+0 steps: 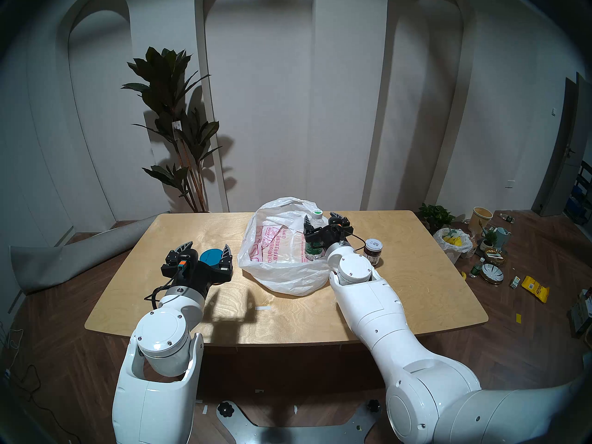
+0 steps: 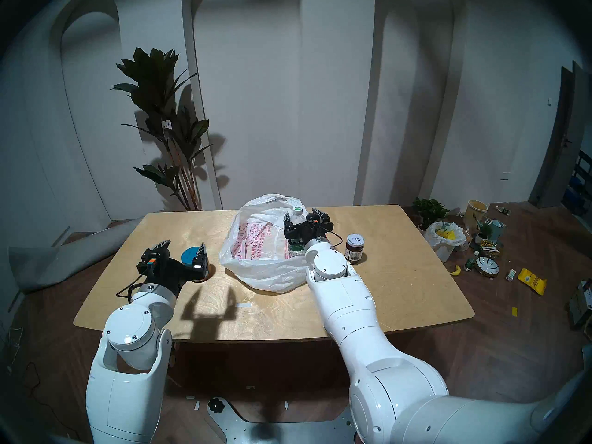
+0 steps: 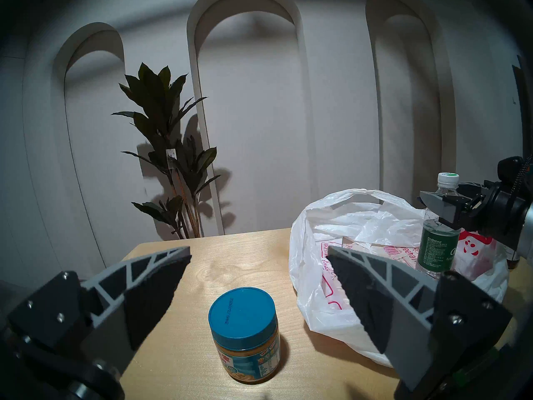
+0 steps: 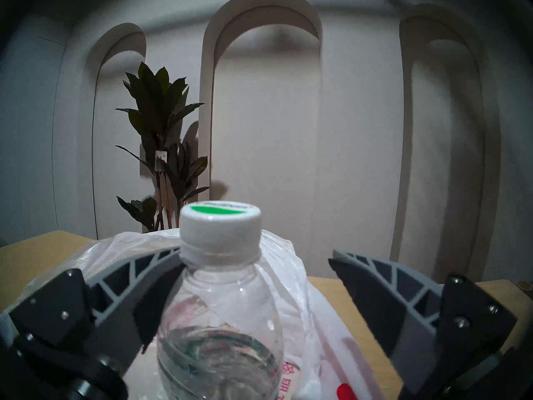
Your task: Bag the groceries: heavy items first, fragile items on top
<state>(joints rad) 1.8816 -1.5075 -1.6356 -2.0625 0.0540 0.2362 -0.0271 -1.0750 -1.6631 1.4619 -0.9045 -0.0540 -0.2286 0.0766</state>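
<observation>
We saw the white plastic bag slumped open in the middle of the wooden surface, and inside it, at its right side, the water bottle stood upright with our right gripper spread wide around its neck, not clamping it. Left of the bag the blue-lidded jar stood on the surface, outside it, with our left gripper hanging released above the lid. Right of the bag, the small dark jar stood on the surface.
</observation>
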